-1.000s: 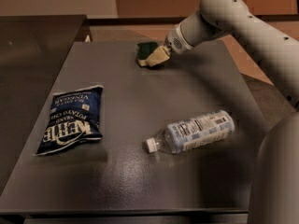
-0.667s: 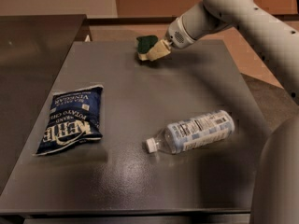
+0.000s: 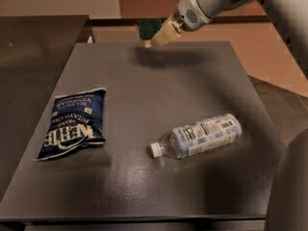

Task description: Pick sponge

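The sponge [image 3: 147, 28] has a dark green top and a pale yellow base. It hangs in the air above the far edge of the dark table [image 3: 159, 95], clear of its surface. My gripper [image 3: 155, 34] comes in from the upper right on a white arm and is shut on the sponge, its pale fingers [image 3: 166, 32] clamped on the sponge's right side. A faint shadow lies on the table under it.
A blue potato chip bag [image 3: 74, 122] lies at the table's left. A clear plastic water bottle [image 3: 199, 135] lies on its side at the right, white cap toward the middle. A darker counter [image 3: 33, 52] adjoins on the left.
My gripper has lifted the sponge up off the far part of the table; it now hangs above the surface at the back edge. The bag and bottle have not moved.
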Controlling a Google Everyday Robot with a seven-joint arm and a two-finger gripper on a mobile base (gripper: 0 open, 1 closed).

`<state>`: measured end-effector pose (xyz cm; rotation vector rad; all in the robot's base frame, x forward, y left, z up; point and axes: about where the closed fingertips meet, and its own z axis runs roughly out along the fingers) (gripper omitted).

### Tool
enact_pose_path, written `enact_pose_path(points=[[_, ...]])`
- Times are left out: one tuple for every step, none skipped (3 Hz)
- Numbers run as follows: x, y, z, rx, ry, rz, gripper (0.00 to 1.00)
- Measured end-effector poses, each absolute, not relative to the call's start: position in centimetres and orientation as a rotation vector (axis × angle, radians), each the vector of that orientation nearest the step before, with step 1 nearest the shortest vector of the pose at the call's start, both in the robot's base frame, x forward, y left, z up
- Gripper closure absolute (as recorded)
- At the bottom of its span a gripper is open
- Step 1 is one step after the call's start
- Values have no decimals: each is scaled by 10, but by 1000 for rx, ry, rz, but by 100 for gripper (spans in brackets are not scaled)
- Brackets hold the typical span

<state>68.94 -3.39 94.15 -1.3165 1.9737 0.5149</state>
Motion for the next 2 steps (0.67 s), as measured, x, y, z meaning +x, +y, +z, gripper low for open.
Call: enact_pose_path(points=[[672,-35,974,-1352,1920,501,100],[658,-39,991,-1376,1887,469,100]])
